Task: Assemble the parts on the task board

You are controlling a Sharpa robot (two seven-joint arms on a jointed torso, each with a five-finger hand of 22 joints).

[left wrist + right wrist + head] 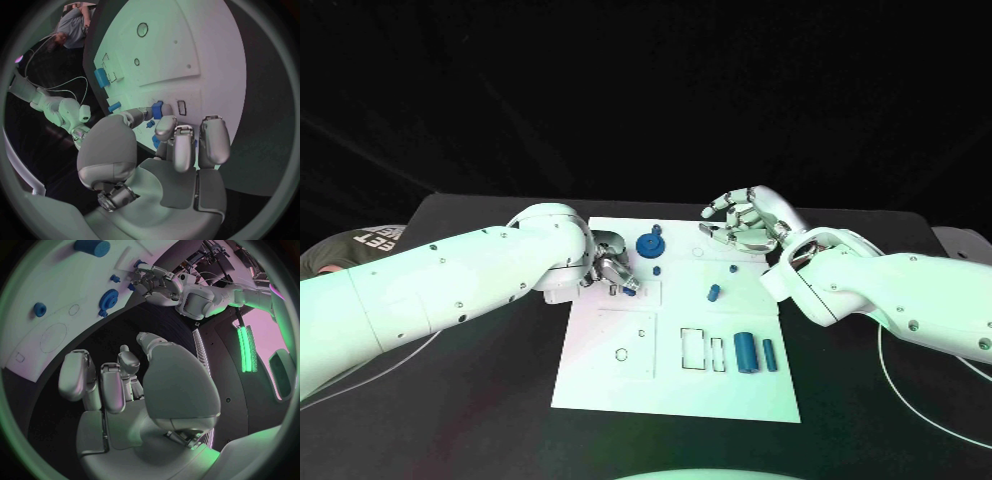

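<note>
The left hand pinches a small blue part over the task board beside the blue gear; a loose pinch could drop it. The right hand hovers empty, fingers curled.

The task board looks like smooth white plastic. The table is matt black. Both arms wear glossy white shells.

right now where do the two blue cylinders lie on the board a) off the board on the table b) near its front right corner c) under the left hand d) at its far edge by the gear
b: in the head view the two blue cylinders lie side by side near the front right corner of the board, clear of both hands.
</note>
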